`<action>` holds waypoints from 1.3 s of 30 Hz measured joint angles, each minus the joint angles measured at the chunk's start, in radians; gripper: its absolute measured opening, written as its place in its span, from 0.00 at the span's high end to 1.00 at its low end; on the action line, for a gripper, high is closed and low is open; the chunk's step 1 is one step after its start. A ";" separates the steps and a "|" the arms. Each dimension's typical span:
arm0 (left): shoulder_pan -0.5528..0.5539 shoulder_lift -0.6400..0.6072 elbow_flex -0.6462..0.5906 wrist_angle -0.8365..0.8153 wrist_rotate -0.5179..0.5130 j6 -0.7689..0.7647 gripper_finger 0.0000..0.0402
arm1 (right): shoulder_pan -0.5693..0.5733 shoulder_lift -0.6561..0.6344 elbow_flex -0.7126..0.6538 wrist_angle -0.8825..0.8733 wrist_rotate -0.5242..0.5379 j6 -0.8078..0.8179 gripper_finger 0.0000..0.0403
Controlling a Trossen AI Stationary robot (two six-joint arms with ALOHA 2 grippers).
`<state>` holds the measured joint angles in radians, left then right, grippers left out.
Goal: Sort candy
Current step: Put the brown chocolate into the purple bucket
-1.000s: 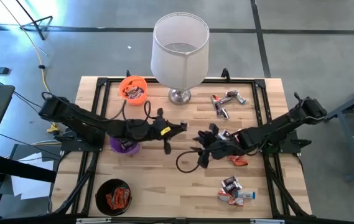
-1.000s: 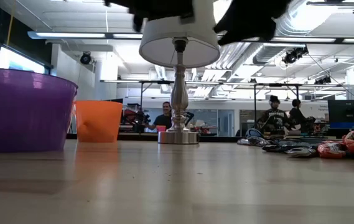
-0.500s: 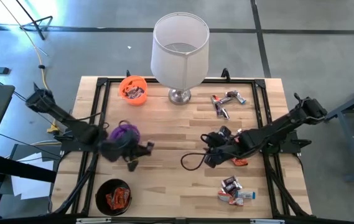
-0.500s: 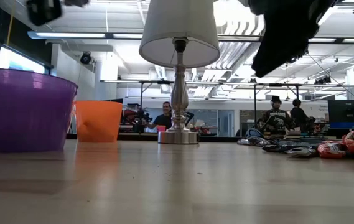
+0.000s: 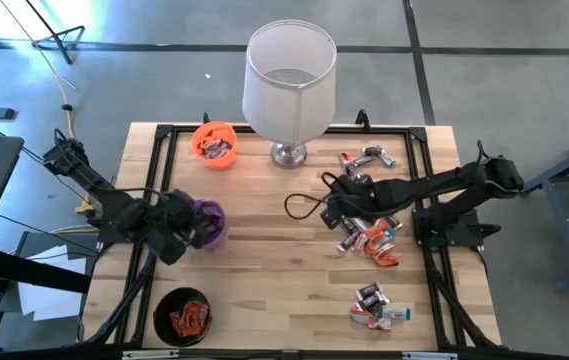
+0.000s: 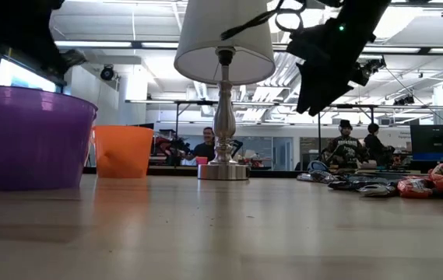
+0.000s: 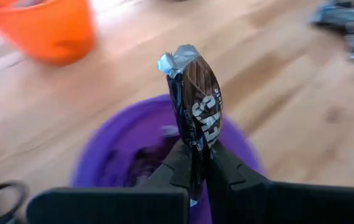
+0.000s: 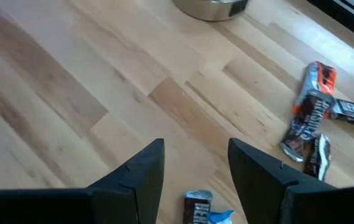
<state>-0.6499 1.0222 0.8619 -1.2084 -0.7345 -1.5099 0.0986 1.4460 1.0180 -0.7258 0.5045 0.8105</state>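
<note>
Left hand (image 7: pixel 195 171) pinches a brown candy (image 7: pixel 195 102) over the purple cup (image 7: pixel 102 155) at nine o'clock; release next. Right hand (image 8: pixel 192 168), spread, hovers above candies.

**What is sitting around my table**

A white lamp (image 5: pixel 289 80) is standing at the far edge of my table (image 5: pixel 264 290), its shade towering over its silver base. An orange cup (image 5: pixel 214 145) is sitting just beside it. A purple cup (image 6: pixel 30 138) is resting near the left edge, and a black cup (image 5: pixel 182 315) is sitting at the near left corner. People (image 6: pixel 205 148) are sitting in the room beyond.
</note>
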 joint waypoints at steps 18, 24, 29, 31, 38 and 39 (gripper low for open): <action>0.056 0.000 -0.033 -0.047 0.190 0.148 0.89 | -0.014 0.000 -0.001 -0.026 -0.064 -0.034 0.57; 0.087 0.000 -0.033 -0.044 0.217 0.272 0.75 | 0.001 0.000 -0.002 -0.086 -0.122 -0.044 0.57; 0.112 0.000 -0.033 0.022 0.226 0.281 0.69 | 0.032 0.000 -0.002 -0.150 -0.144 -0.010 0.57; 0.121 0.000 -0.033 0.113 0.225 0.308 0.68 | 0.042 0.000 -0.002 -0.208 -0.146 0.037 0.57; 0.158 0.000 -0.033 0.696 0.218 0.724 0.68 | 0.110 0.001 0.046 -0.562 -0.126 0.213 0.57; 0.164 0.000 -0.032 0.778 0.216 0.781 0.68 | 0.125 0.001 0.048 -0.606 -0.112 0.235 0.57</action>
<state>-0.4856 1.0225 0.8295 -0.4309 -0.5180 -0.7292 0.2233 1.4467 1.0660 -1.3315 0.3927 1.0454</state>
